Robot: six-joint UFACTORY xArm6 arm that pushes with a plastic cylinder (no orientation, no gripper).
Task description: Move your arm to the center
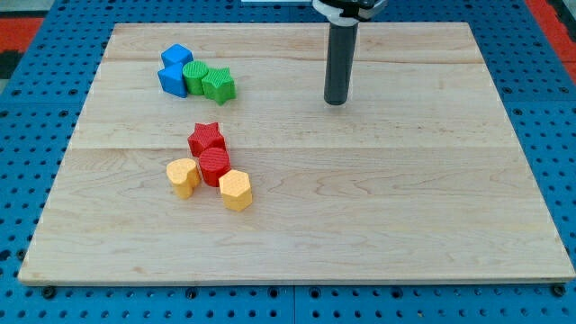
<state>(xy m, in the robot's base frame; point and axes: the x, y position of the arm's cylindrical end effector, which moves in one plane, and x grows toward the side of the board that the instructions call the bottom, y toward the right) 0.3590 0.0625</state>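
My tip (pixel 336 102) stands on the wooden board (pixel 405 207), right of centre toward the view's top, with no block touching it. At the upper left lies a cluster: a blue cube (pixel 176 57), a second blue block (pixel 171 81), a green block (pixel 195 77) and a green star (pixel 219 85). Left of centre lies a second cluster: a red star (pixel 206 139), a red cylinder (pixel 214 166), a yellow heart-like block (pixel 184 176) and a yellow hexagon (pixel 236 190). The green star is the block nearest my tip, well to its left.
The board rests on a blue pegboard table (pixel 558 135). A red area (pixel 18 22) shows at the view's top corners. The arm's mount (pixel 346 9) enters from the top edge.
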